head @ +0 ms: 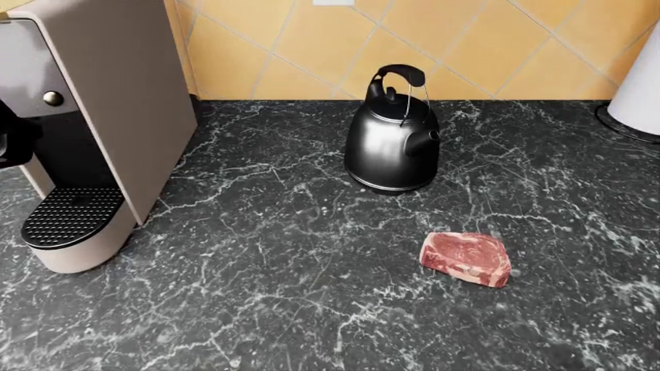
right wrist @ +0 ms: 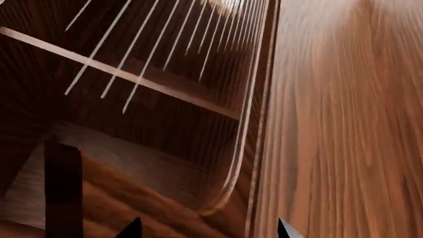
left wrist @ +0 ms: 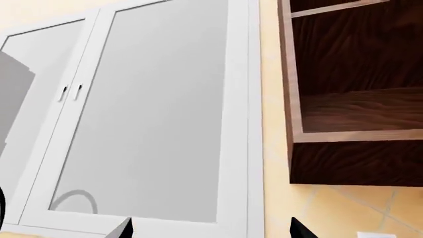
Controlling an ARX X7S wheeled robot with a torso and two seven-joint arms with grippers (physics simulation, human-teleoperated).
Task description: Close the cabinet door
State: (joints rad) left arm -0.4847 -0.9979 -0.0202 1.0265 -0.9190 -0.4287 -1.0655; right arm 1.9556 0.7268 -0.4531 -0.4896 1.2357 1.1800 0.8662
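The wooden cabinet [left wrist: 357, 94] fills the right side of the left wrist view, open at the front: its dark-grained inside shows a shelf board near the upper edge and a lower compartment with a pale trim rim, and both visible compartments hold nothing that can be made out. To its left in that frame, across a strip of yellow tiled wall [left wrist: 271, 148], stands a white framed window [left wrist: 145, 114] with two small dark handles at mid-left. The left pincer [left wrist: 211, 229] shows only as two dark fingertips at the bottom edge, set wide apart and gripping nothing.

In the right wrist view the cabinet door [right wrist: 343, 124] takes up the right half as a broad reddish-brown wood panel seen very close, with the cabinet's dark interior and a pale shelf edge in the upper left. The right pincer [right wrist: 206, 229] shows two dark tips at the bottom edge, spread apart and empty; whether they touch the door cannot be told.

In the head view, the black marbled bench [head: 258, 294] carries a coffee machine [head: 93, 116] at left, a black kettle [head: 392, 139] at centre, and a raw steak [head: 466, 259] lower right of it.
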